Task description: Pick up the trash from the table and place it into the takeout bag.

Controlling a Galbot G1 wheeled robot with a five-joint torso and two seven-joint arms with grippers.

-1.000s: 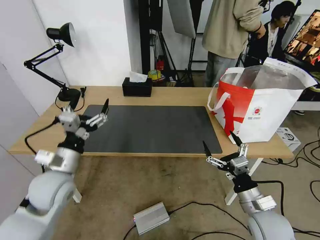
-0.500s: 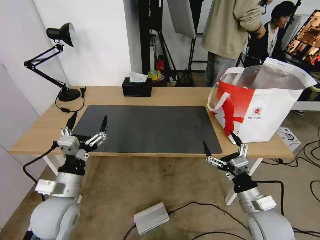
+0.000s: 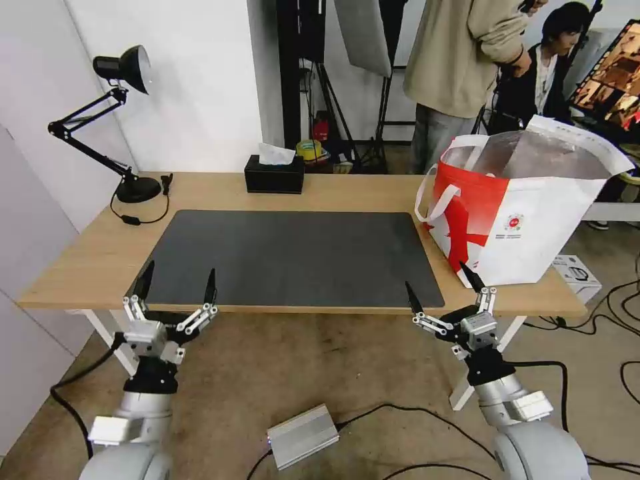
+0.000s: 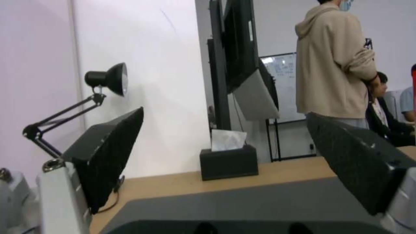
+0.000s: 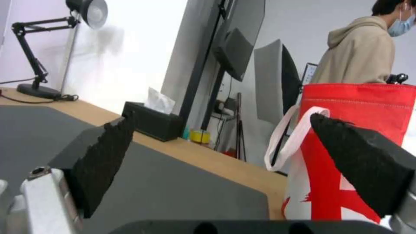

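The trash is out of view. The takeout bag (image 3: 533, 220), red and white with a silver lining, stands open on the right end of the table (image 3: 347, 193); the right wrist view has its red side (image 5: 346, 107) close by. My left gripper (image 3: 179, 280) hangs open and holds nothing, just in front of the table's front edge near the left corner of the dark mat (image 3: 293, 257). My right gripper (image 3: 435, 275) is open with nothing in it too, at the front edge near the mat's right corner, left of the bag.
A black desk lamp (image 3: 120, 67) stands at the table's back left and a black tissue box (image 3: 273, 175) at the back middle. On the floor below lie a silver box (image 3: 303, 435) and cables. People stand behind the table.
My left arm has come down and back from above the mat's left edge to the table's front edge, its gripper still open. The right arm has not moved.
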